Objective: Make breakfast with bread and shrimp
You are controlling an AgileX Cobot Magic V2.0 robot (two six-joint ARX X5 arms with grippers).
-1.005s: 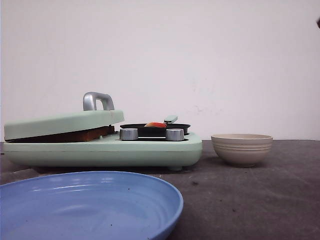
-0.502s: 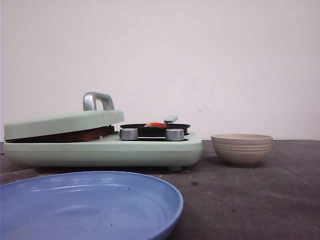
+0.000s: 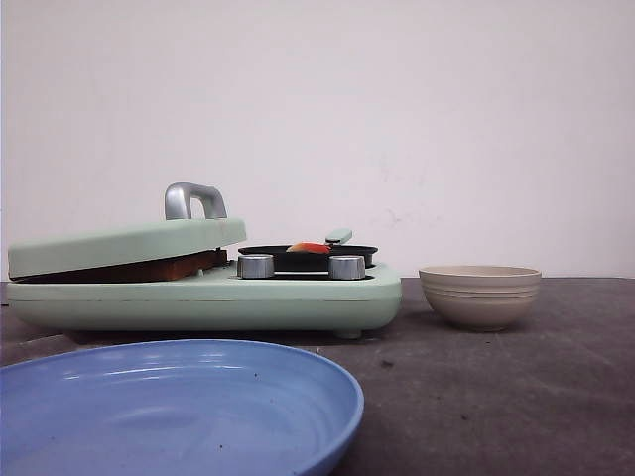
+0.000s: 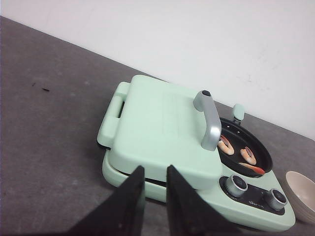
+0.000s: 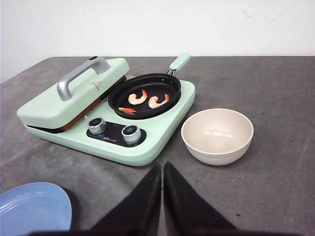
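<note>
1. Your left gripper [image 4: 153, 194] holds nothing; its jaws stand slightly parted, with a narrow gap between them. It hangs above the near edge of the lid [image 4: 162, 130], not touching it.
2. Your right gripper [image 5: 161, 189] also holds nothing. Its jaws are almost pressed together. It is in the air over the bare table [image 5: 275, 196], between the cooker [image 5: 147, 142] and the bowl [image 5: 217, 135].
3. The bread [image 3: 149, 269] lies under the closed lid; in the front view you see only its brown crust in the gap between lid and base.
4. The shrimp [image 5: 147, 101], three small pieces, lie in the black pan [image 5: 144, 96] on the cooker's right side. The pan is open.
5. In the last second nothing on the table has moved: lid, pan, bowl and blue plate [image 3: 169, 412] are all as before. Only a dark shape at the upper right edge of the front view has gone, probably your right arm moving away.
6. I judge this as a waiting moment: the loading is finished and both foods are cooking. The plate and the bowl are empty, so the serving is not yet done.
7. The likely next move is to lift the lid by its handle [image 4: 210, 120]; your left gripper is nearest to it.
</note>
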